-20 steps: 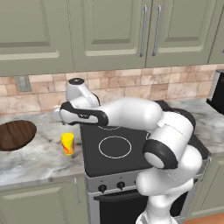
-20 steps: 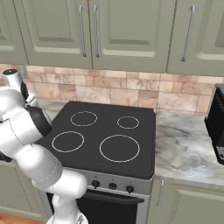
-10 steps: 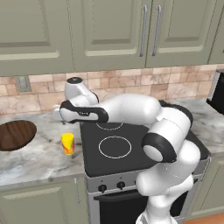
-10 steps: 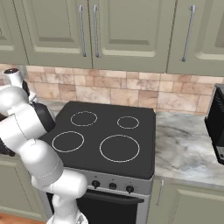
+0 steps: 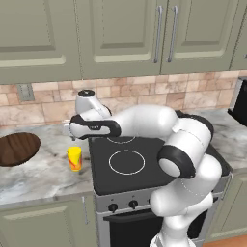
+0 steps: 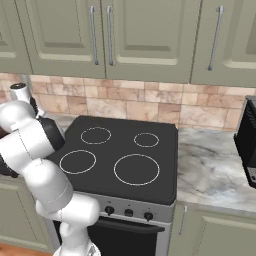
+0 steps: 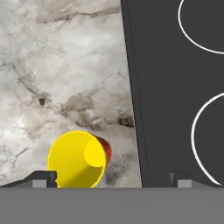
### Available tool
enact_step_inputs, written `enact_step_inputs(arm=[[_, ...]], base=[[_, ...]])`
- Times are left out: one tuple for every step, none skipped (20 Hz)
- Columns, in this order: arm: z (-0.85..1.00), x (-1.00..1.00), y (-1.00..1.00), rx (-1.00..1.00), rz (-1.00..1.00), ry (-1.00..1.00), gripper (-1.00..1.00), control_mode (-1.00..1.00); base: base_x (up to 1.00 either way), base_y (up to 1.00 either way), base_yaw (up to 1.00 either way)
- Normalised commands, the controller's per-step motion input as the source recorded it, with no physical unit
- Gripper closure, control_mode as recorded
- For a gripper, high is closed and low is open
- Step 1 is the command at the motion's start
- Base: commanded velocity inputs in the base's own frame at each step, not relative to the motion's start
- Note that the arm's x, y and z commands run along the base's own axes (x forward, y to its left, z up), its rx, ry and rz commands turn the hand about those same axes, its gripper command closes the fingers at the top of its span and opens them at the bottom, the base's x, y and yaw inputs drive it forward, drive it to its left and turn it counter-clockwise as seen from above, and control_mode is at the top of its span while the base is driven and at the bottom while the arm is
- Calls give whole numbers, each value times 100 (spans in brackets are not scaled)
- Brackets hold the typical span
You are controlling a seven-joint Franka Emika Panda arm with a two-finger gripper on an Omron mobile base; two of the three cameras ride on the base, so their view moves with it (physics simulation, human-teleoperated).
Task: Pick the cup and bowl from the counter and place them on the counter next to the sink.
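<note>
The yellow cup stands upright on the marbled counter, just left of the black stove top. In the hand view the cup sits at the lower left, close to the left fingertip and partly inside the gap. My gripper hangs open just above the cup, pointing down, with nothing held; in the hand view the gripper straddles the stove's edge. The dark brown bowl rests at the far left of the counter. The sink is out of view.
The black stove top with ring burners fills the middle, its left edge right beside the cup. A dark appliance stands on the right counter. Green cabinets hang overhead, and a tiled backsplash runs behind.
The arm has shifted slightly, bringing the hand a little lower over the cup. The gripper stays open; cup and bowl have not moved.
</note>
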Motion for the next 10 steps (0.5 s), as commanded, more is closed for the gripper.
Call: enact_step_inputs(arm=[[-28, 0, 0, 4, 0, 0, -100, -100], [-23, 0, 0, 3, 0, 0, -100, -100], [-19, 0, 0, 3, 1, 0, -100, -100], [-16, 0, 0, 3, 1, 0, -100, -100], [-16, 0, 0, 3, 1, 0, -100, -100], [-16, 0, 0, 3, 1, 0, -100, -100], [-17, 0, 0, 2, 1, 0, -100, -100], [-16, 0, 0, 2, 1, 0, -100, -100], [-16, 0, 0, 2, 1, 0, -100, -100], [-14, 0, 0, 1, 1, 0, -100, -100]], base=[[0, 0, 0], [0, 0, 0], [0, 0, 0], [0, 0, 0], [0, 0, 0], [0, 0, 0], [0, 0, 0], [0, 0, 0], [0, 0, 0], [0, 0, 0]])
